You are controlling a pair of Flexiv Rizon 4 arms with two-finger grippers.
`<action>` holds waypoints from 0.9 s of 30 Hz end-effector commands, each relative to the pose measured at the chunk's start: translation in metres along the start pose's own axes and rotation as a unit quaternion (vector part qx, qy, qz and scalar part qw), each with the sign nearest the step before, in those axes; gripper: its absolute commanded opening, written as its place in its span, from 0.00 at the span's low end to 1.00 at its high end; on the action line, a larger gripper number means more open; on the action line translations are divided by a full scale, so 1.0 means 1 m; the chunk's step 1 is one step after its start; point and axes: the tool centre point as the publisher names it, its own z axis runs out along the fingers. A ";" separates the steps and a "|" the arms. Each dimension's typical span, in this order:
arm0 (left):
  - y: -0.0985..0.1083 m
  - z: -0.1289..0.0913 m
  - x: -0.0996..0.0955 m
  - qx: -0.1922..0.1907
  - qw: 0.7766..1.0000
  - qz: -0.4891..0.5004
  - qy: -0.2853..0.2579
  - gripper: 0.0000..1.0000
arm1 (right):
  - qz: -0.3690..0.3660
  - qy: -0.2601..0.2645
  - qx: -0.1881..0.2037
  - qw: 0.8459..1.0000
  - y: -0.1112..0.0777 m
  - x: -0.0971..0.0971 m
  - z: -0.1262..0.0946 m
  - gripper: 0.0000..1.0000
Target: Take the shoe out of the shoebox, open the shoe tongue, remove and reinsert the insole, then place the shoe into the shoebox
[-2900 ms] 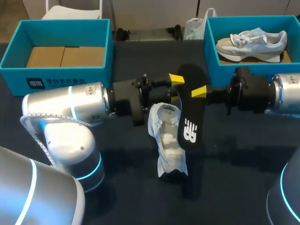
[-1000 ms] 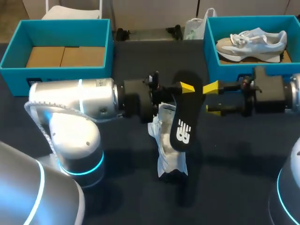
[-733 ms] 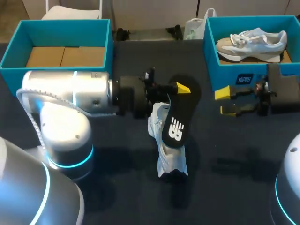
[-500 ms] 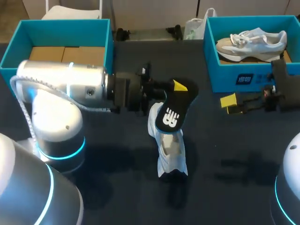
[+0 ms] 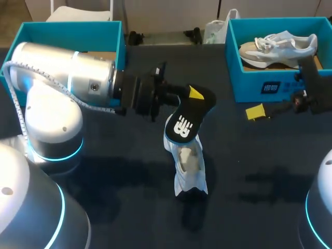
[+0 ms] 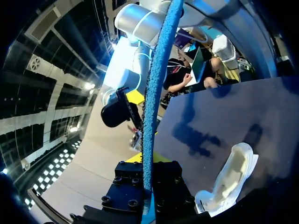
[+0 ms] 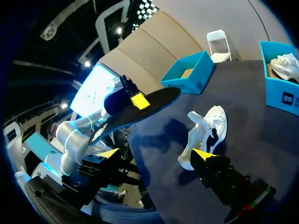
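Note:
A white shoe (image 5: 187, 165) lies on the dark table with its opening facing up. My left gripper (image 5: 193, 93) is shut on one end of the black insole (image 5: 184, 118), whose other end is in the air, well above the shoe. In the left wrist view the insole (image 6: 156, 93) stands edge-on between the gripper's jaws, with the shoe (image 6: 230, 179) below and beside it. My right gripper (image 5: 257, 112) is open and holds nothing, off to the right near the right-hand box. From the right wrist, the insole (image 7: 140, 112) and the shoe (image 7: 205, 134) lie ahead of my right gripper (image 7: 156, 154).
A teal box (image 5: 270, 88) at the back right holds a second grey-white shoe (image 5: 280, 44). Another teal box (image 5: 18, 80) at the back left has cardboard inside. My left arm's silver body (image 5: 67, 72) lies across the left half of the table.
The right gripper let go of the insole, opened wide and drew back to the right. The left gripper swung the insole down so that its free end now is in the air, well above the shoe.

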 end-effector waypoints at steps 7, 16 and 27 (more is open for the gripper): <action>0.001 0.002 -0.002 -0.001 1.000 0.000 0.008 0.00 | -0.148 -0.078 0.027 0.986 0.006 -0.019 0.000 1.00; 0.001 0.002 -0.002 -0.001 1.000 0.000 0.008 0.00 | -0.294 -0.049 0.064 0.952 0.009 -0.027 -0.002 1.00; 0.001 0.002 -0.002 -0.001 1.000 0.000 0.008 0.00 | -0.294 -0.049 0.064 0.952 0.009 -0.027 -0.002 1.00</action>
